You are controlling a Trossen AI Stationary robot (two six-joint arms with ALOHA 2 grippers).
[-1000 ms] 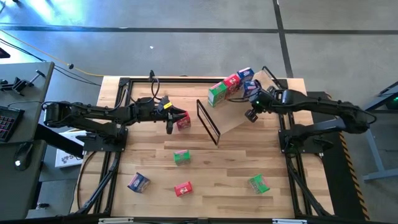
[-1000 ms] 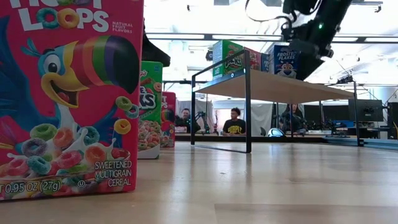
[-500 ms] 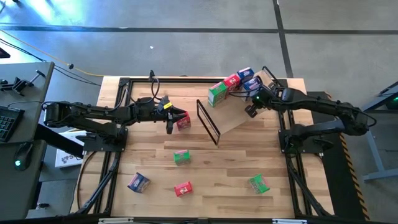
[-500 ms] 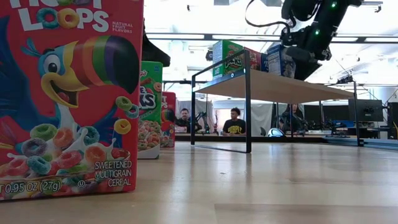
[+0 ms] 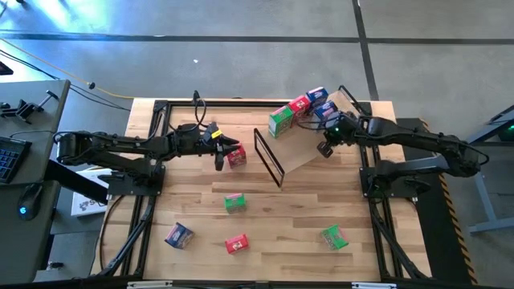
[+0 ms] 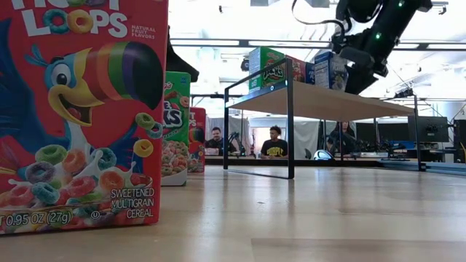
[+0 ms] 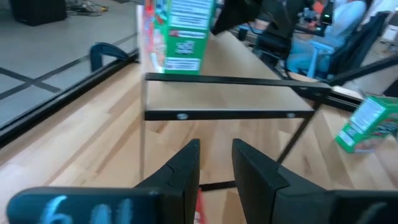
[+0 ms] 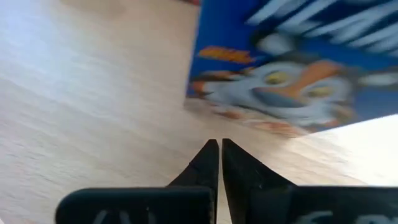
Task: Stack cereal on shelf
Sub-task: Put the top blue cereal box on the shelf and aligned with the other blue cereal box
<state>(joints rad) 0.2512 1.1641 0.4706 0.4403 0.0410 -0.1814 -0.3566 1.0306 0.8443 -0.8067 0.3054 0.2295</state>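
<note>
The right end effector [image 5: 325, 148], fingers pressed together and empty, sits just before a blue cereal box [image 8: 280, 81] on the shelf [image 5: 301, 148]. The left end effector [image 5: 222, 157] hovers empty above a red cereal box [image 5: 236, 156], the shelf lying ahead of it.

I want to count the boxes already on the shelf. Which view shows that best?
The high view: four boxes on the shelf. In the low view they overlap. Each wrist view catches only one or two.
</note>
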